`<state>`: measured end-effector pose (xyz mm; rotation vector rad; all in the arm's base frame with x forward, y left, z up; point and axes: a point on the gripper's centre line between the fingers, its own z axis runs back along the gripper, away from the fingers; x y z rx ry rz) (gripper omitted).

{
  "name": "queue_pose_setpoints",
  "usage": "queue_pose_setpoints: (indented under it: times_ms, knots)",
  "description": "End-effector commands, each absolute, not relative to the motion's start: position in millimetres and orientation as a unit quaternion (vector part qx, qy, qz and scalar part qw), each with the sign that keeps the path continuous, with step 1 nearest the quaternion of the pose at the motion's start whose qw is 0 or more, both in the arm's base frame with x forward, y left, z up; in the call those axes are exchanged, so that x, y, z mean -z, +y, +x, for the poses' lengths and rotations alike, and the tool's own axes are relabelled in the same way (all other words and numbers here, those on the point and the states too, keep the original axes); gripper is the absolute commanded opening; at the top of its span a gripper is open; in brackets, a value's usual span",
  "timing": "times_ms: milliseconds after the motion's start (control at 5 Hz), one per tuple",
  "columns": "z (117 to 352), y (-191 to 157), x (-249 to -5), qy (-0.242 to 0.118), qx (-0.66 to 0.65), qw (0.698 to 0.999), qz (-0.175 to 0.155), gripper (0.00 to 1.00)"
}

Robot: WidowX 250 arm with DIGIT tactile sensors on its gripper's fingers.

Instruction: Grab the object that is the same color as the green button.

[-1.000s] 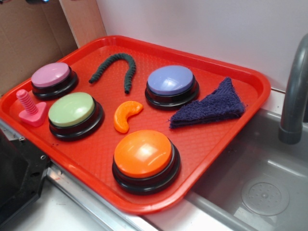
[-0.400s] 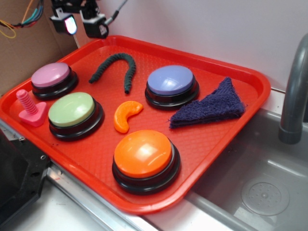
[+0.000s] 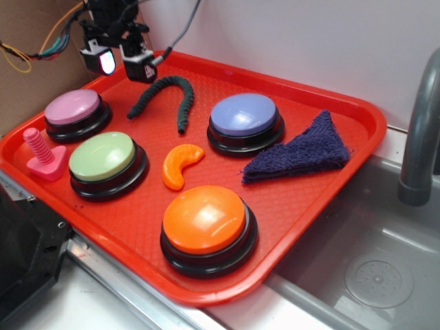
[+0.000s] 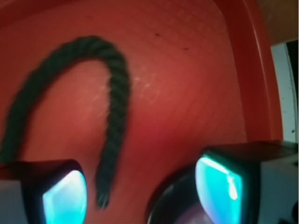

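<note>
Hovering open and empty, the gripper (image 3: 117,60) is near the green rope (image 3: 165,97), which is not yet grasped.

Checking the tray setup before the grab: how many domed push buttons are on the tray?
4: pink button at far left, green button in front of it, lavender-blue button mid-tray, orange button nearest the front edge. None appear hidden.

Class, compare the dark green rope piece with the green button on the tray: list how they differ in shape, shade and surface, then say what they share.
Shape: the rope piece is long, thin and bent in an arch; the green button is a round dome.
Shade: the rope piece is dark green; the green button is pale green.
Surface: the rope piece looks fuzzy; the green button looks smooth, on a black base.
Shared: both are green and rest on the red tray.
</note>
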<state>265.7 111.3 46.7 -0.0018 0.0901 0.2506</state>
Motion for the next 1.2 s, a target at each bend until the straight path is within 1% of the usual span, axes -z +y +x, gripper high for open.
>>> queue_pose_setpoints:
  times_ms: [0,200,400,600,1000]
  knots:
    - [283,103,-28,0.058,-0.101,0.993,0.017,0.06]
    - [281,96,-13,0.082,-0.096,0.992,0.031,0.0]
    - [277,98,4,0.099,-0.096,0.99,0.042,0.0]
    - [274,104,11,0.106,-0.102,0.988,0.045,0.0]
    - [271,116,-6,0.098,-0.109,0.989,0.035,0.0]
